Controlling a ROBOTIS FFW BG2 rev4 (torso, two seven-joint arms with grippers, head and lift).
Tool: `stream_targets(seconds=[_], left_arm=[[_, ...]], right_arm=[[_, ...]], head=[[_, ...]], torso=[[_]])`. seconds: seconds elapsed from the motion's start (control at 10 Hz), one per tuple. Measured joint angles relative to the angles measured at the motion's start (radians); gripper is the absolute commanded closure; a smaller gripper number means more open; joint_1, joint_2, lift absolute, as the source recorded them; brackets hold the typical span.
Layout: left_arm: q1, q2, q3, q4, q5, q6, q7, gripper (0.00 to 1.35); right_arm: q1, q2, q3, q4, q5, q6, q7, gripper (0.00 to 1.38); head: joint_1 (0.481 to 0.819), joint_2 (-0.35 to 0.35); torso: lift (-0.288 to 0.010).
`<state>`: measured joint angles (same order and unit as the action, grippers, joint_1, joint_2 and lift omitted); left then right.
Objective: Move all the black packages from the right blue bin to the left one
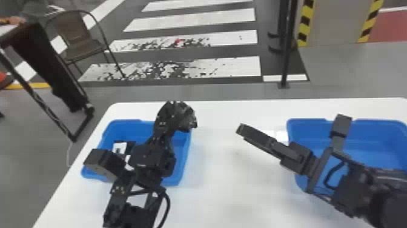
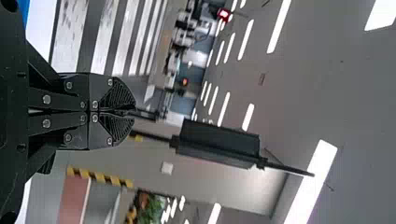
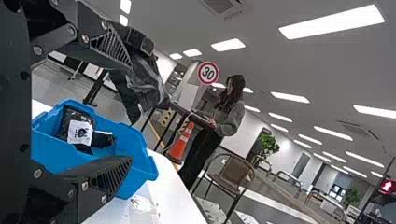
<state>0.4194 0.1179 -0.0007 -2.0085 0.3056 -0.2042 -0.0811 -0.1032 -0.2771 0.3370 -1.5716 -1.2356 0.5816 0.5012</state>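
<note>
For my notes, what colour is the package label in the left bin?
The label is white with black print, best seen in the right wrist view.

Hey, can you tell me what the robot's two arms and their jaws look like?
The left arm and right arm are both black, with blocky joints, narrow links and looping black cables. Their jaws are black too, tapering towards the tips, with silvery screws and ribbed panels, roughly triangular.
</note>
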Motion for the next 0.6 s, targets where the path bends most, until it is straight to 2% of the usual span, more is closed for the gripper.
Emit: stream_targets(seconds=[0.1, 0.2, 0.3, 0.4, 0.5, 0.6], left_arm=[[-0.03, -0.009, 0.084, 0.066, -0.115, -0.028, 0.032, 1.04], [-0.06, -0.013, 0.132, 0.146, -0.182, -0.069, 0.066, 0.48], [-0.069, -0.018, 0.154, 0.187, -0.19, -0.093, 0.069, 0.32], [-0.065, -0.023, 0.156, 0.195, -0.183, -0.122, 0.065, 0.24], [-0.059, -0.026, 0.141, 0.195, -0.16, -0.143, 0.053, 0.22], [-0.049, -0.027, 0.129, 0.169, -0.139, -0.123, 0.024, 0.22]], right_arm=[[0.007, -0.002, 0.0, 0.003, -0.013, 0.0, 0.005, 0.07], [0.012, -0.005, -0.001, 0.004, -0.02, 0.0, 0.013, 0.07], [0.022, -0.009, -0.014, -0.015, 0.002, 0.01, 0.015, 0.07], [0.044, -0.011, -0.069, -0.062, 0.103, 0.039, 0.012, 0.07], [0.072, -0.01, -0.148, -0.128, 0.251, 0.074, -0.005, 0.07], [0.104, -0.004, -0.234, -0.223, 0.424, 0.111, -0.047, 0.07]], head=[[0.695, 0.33], [0.695, 0.35], [0.695, 0.35], [0.695, 0.35], [0.695, 0.345], [0.695, 0.284]], torso=[[-0.154], [-0.154], [-0.154], [-0.154], [-0.154], [-0.154]])
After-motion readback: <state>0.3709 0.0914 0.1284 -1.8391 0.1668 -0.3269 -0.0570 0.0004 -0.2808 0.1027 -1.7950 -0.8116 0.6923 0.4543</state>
